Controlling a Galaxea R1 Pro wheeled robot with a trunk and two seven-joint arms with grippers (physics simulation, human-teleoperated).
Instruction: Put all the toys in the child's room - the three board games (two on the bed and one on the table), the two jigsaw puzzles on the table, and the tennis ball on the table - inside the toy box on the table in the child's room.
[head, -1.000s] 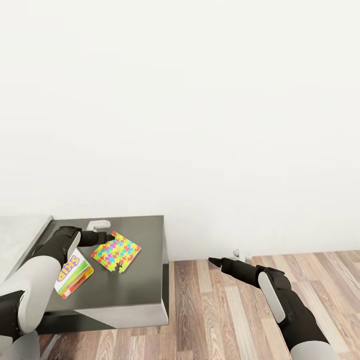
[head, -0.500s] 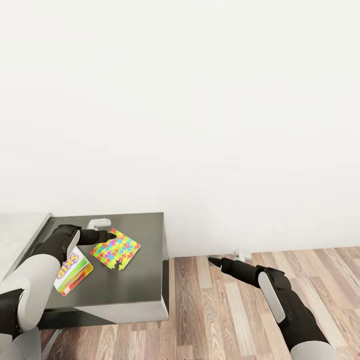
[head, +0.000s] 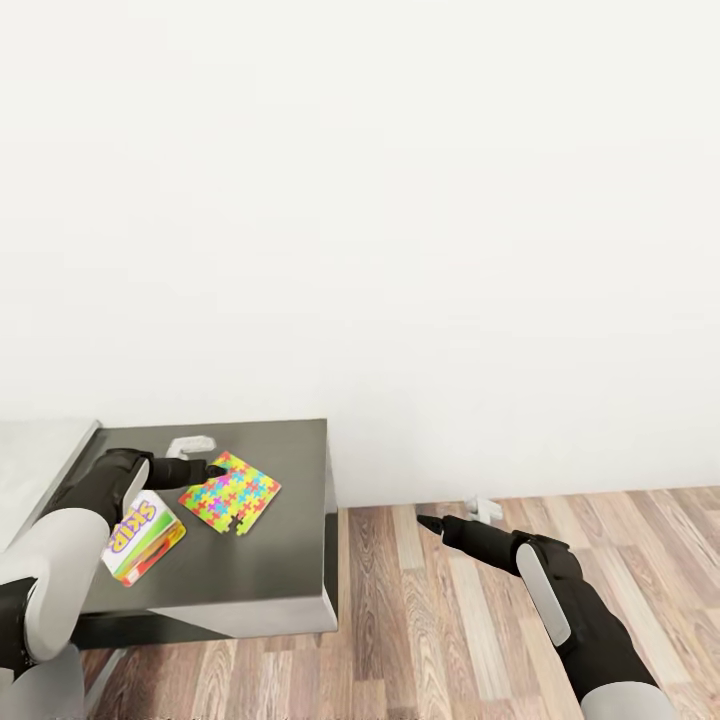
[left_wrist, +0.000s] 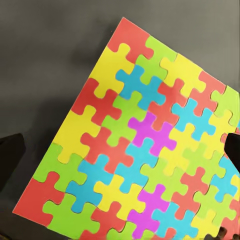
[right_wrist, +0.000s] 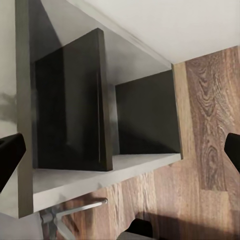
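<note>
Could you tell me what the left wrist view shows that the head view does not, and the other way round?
The left wrist view alone gives the jigsaw puzzle close up, with single interlocking pieces and dark tips of the fingers at its edges.

The head view alone takes in the SKIP board game, both arms, the white wall and the wood floor.

Both show the colourful puzzle lying flat on the dark grey table.

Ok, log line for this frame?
left hand: open over puzzle | right hand: open, empty, above floor | SKIP game: flat on table | toy box: unseen
</note>
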